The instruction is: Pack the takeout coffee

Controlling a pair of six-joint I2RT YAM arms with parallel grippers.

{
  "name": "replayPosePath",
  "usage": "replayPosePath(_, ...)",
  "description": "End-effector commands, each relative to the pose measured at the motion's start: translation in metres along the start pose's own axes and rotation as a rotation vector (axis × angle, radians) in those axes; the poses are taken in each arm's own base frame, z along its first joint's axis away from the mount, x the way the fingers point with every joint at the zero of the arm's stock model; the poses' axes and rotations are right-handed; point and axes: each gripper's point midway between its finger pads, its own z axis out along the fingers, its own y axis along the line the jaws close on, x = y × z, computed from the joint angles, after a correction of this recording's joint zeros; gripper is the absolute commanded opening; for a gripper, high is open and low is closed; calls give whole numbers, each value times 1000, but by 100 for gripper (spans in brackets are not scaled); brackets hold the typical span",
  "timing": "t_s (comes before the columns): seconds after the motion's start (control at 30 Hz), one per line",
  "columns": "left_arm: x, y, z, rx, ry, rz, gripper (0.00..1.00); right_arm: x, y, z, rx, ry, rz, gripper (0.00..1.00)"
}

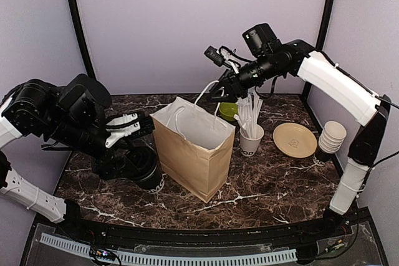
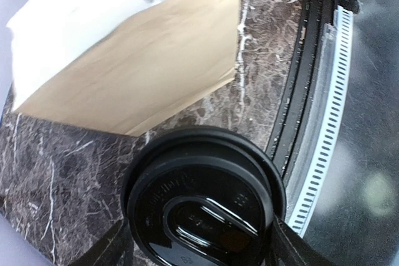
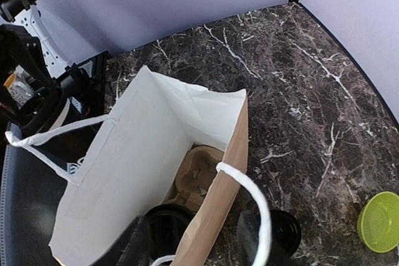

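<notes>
Lidded cup (image 2: 202, 207) clamped between the left jaws, on the surface (image 1: 280, 179), bag (image 1: 193, 160) just right of them, 2nd cup (image 3: 165, 225) and carrier (image 3: 199, 175) inside it below the right jaws, handle (image 3: 249, 188) between those, grip unclear

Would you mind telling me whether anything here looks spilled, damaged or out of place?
Nothing stands out. The paper bag stands upright and open, the takeout coffee in the left gripper is neatly lidded, and no spill shows.
</notes>
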Motion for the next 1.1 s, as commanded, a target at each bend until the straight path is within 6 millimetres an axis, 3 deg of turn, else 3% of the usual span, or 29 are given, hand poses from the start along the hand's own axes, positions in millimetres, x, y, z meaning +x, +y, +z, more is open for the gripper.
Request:
replayPosePath(0.0, 9, 48, -34, -234, -27, -120, 49, -39, 20, -5, -24, -87, -75, 26)
replayPosePath(0.03, 9, 54, -42, -265, -37, -132, 49, -42, 28, -2, -33, -87, -99, 16)
replayPosePath(0.1, 8, 70, -54, -345, -54, -158, 49, -46, 40, 2, -54, -87, -142, 7)
replayPosePath(0.23, -1, 95, -78, -479, -101, -178, 48, -45, 74, 7, -145, -78, -216, 3)
replayPosePath(0.33, -7, 97, -81, -483, -119, -164, 48, -40, 83, 11, -141, -53, -242, 2)
replayPosePath(0.4, -7, 97, -74, -482, -124, -171, 54, -36, 82, 13, -139, -40, -243, 2)
replayPosePath(0.43, -10, 100, -73, -490, -148, -185, 63, -34, 81, 13, -130, -34, -246, 1)
replayPosePath(0.53, -1, 122, -62, -584, -141, -298, 78, -30, 76, 13, -103, -18, -260, 1)
replayPosePath(0.63, 14, 146, -49, -628, -145, -432, 91, -25, 73, 12, -83, -2, -273, 14)
replayPosePath(0.73, 47, 189, -21, -689, -105, -605, 98, -24, 79, 7, -97, 1, -294, 40)
replayPosePath(0.77, 68, 205, -13, -709, -66, -673, 99, -24, 80, 4, -101, 0, -301, 46)
replayPosePath(0.8, 65, 216, -5, -698, -98, -706, 99, -25, 82, 2, -102, -5, -307, 52)
replayPosePath(0.83, 84, 233, -2, -732, -74, -765, 99, -26, 83, -1, -100, -9, -313, 57)
replayPosePath(0.87, 86, 246, 2, -752, -85, -790, 99, -27, 84, -3, -97, -11, -317, 61)
replayPosePath(0.97, 128, 287, 0, -901, -13, -912, 99, -29, 86, -13, -71, -21, -330, 70)
replayPosePath(1.07, 167, 316, 0, -988, 19, -1069, 99, -27, 84, -19, -37, -21, -336, 75)
